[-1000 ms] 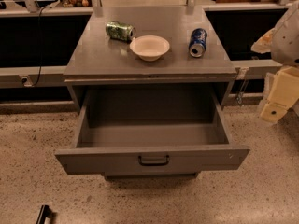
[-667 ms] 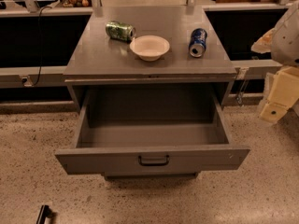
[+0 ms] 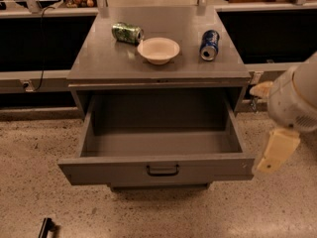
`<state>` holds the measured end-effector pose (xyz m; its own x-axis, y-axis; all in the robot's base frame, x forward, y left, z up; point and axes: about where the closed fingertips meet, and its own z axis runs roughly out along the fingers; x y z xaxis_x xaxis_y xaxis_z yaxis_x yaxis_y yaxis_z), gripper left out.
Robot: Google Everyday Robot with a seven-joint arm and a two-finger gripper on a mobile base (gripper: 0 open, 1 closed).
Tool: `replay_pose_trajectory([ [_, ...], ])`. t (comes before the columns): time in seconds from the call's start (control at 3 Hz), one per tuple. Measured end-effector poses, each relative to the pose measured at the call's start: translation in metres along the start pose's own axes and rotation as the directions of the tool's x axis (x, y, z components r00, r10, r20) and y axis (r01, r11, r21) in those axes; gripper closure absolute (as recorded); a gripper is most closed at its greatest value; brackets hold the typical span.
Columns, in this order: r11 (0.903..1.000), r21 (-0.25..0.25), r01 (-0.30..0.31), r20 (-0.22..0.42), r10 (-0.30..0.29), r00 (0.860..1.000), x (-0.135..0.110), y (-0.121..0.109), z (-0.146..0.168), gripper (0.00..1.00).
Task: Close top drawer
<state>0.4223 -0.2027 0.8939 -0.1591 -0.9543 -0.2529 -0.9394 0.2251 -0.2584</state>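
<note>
The claw [image 3: 276,151] hangs at the right edge of the view, just beside the right front corner of the top drawer [image 3: 156,171] and apart from it. It is fully open; it grasps nothing that can be seen. Its place off to the side, rather than in front of the panel, suggests the arm has yet to line up for a push.

The top drawer stands pulled well out of the cabinet, its grey inside bare, its front panel facing the floor side of the view. The small dark handle [image 3: 162,170] sits at the middle of that panel, well apart from the claw. Closing probably calls for the claw to come round to the panel's face and press straight inward.

On the bench [image 3: 109,58] above lie a green can [image 3: 127,32] on its side, a pale bowl [image 3: 158,50] just beside it, and a blue can [image 3: 209,44] further right. All three sit back from the front edge, so a steady push should leave them be.
</note>
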Motion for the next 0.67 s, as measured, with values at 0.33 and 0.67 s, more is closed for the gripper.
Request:
replay_pose_trajectory([
  [0.33, 0.9999, 0.006, -0.009, 0.006, 0.009, 1.0, 0.015, 0.014, 0.026, 0.0],
  [0.67, 0.998, -0.063, 0.0, 0.002, 0.0, 1.0, 0.012, 0.021, 0.043, 0.19],
])
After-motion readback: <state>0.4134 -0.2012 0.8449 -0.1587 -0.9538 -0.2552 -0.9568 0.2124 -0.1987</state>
